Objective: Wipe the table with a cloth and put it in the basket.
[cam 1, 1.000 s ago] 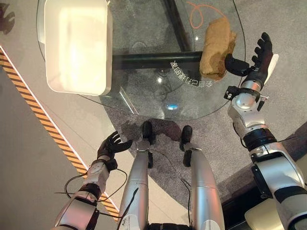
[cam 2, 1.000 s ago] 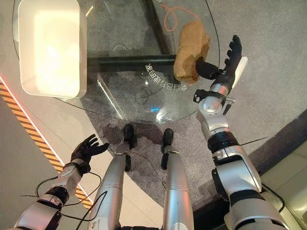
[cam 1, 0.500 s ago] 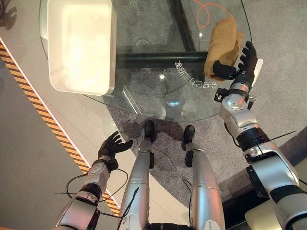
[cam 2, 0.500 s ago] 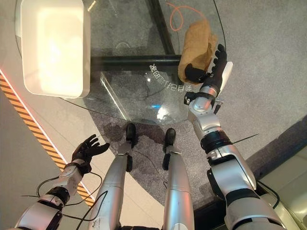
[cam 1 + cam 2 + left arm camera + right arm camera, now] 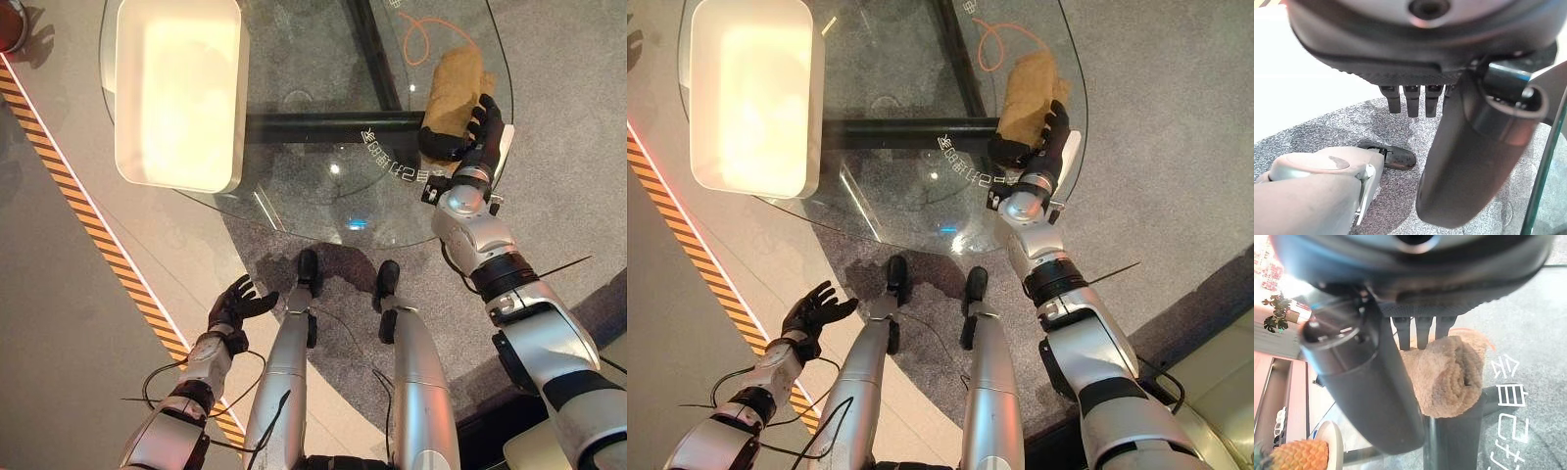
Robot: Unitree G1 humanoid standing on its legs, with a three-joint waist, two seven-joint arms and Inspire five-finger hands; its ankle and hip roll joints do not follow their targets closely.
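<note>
A rolled brown cloth [image 5: 456, 83] lies on the round glass table [image 5: 323, 186] near its right edge. My right hand [image 5: 473, 132] is at the cloth's near end. Its straight fingers [image 5: 1418, 330] rest along the cloth's right side and its thumb lies across the cloth's near end. Nothing is pinched that I can see, so the hand is open. A white basket [image 5: 231, 147] sits on the table's left part, an arm's length from the cloth. My left hand [image 5: 235, 299] hangs low at the left over the floor, open and holding nothing.
A black bar [image 5: 323, 122] of the table's frame runs under the glass between basket and cloth. An orange cord [image 5: 426, 24] loops on the glass beyond the cloth. Striped warning tape [image 5: 88, 235] crosses the floor at the left.
My right hand has come in from the table's right edge onto the cloth, thumb now over it and fingers beside it. The whole picture has shifted slightly. The left hand stays put.
</note>
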